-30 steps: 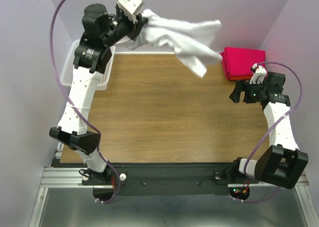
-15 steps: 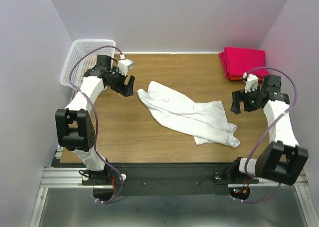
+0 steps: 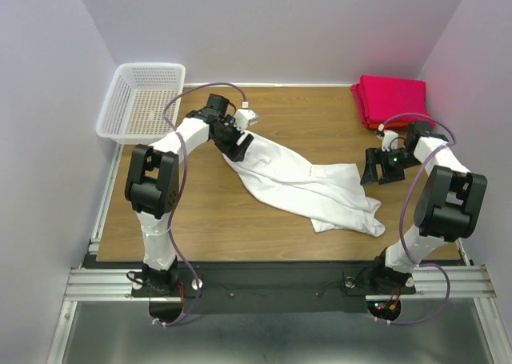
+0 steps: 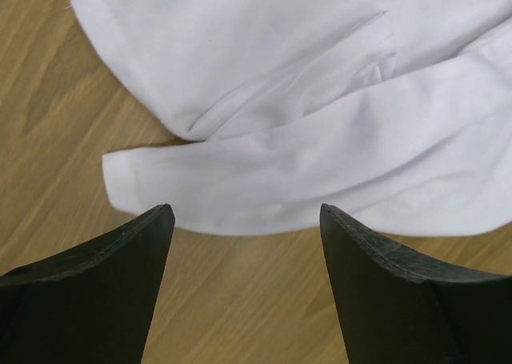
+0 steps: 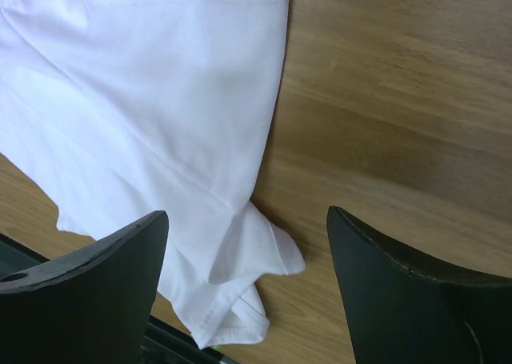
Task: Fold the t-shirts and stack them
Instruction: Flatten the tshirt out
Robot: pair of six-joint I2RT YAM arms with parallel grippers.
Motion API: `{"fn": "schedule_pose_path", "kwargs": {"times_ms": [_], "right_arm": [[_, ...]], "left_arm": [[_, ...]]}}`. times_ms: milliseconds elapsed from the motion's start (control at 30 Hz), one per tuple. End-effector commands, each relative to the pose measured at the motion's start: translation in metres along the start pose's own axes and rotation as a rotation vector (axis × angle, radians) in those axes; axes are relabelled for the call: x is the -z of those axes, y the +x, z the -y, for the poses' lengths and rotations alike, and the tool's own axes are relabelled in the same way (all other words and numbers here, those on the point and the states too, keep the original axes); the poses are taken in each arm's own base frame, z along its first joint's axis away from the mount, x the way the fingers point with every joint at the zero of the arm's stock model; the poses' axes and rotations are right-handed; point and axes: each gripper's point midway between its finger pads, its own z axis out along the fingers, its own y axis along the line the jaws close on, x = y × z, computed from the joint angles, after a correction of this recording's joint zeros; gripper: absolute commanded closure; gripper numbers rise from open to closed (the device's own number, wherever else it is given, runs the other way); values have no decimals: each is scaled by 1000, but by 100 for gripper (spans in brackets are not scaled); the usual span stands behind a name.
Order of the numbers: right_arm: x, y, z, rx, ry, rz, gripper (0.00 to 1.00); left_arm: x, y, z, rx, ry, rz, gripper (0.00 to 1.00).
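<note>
Table: wood top, carrying all the cloth.
White shirt: unfolded and rumpled, lying slantwise across the middle of the table.
Red shirts: folded stack at the table's far right corner.
Basket: at the table's far left corner.
Left gripper: fingers spread, gripping nothing, low over the table left of centre, with white cloth below.
Right gripper: fingers spread, gripping nothing, low over the table's right side, above a sleeve edge.

Spread-open left tool above rumpled white t-shirt on table.
</note>
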Motion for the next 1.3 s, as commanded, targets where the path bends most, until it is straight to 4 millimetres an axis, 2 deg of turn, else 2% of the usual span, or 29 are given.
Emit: {"fn": "schedule_pose_path", "kwargs": {"times_ms": [0,133,300,433,600,700,733,833,967,1000,1067,1133,1233,1267], "right_arm": [[-11,-25,3,-45,-38,55,16],[-25,-47,15,-88,-34,92,22],[-47,-76,24,-97,-3,132,27],[-66,-87,24,-80,43,137,30],[-90,-87,20,-67,74,102,41],[-97,-85,19,-72,67,85,58],[-97,-85,18,-75,64,86,71],[-91,-92,16,-73,65,104,99],[-66,-113,11,-42,91,172,99],[-52,-122,8,-26,105,208,99],[-37,-133,2,-10,109,250,100],[-16,-146,-10,21,92,302,100],[5,-154,-28,56,50,348,100],[10,-154,-31,60,40,352,100]], "left_arm": [[-1,-27,-14,-32,-74,37,15],[-3,-25,-22,-34,-97,16,16],[6,-26,-33,-5,-104,19,19],[14,-20,-52,51,-127,20,19],[19,-10,-70,102,-143,-4,21],[17,-1,-74,107,-141,-25,21],[16,-1,-75,107,-141,-24,21],[13,0,-72,106,-122,-17,21],[6,-6,-75,117,-107,6,22],[5,-12,-76,118,-104,20,23],[-2,-10,-77,127,-91,16,26],[-9,-11,-75,133,-70,18,28],[-15,-10,-77,142,-64,17,31],[-20,-6,-78,156,-62,7,35]]}}
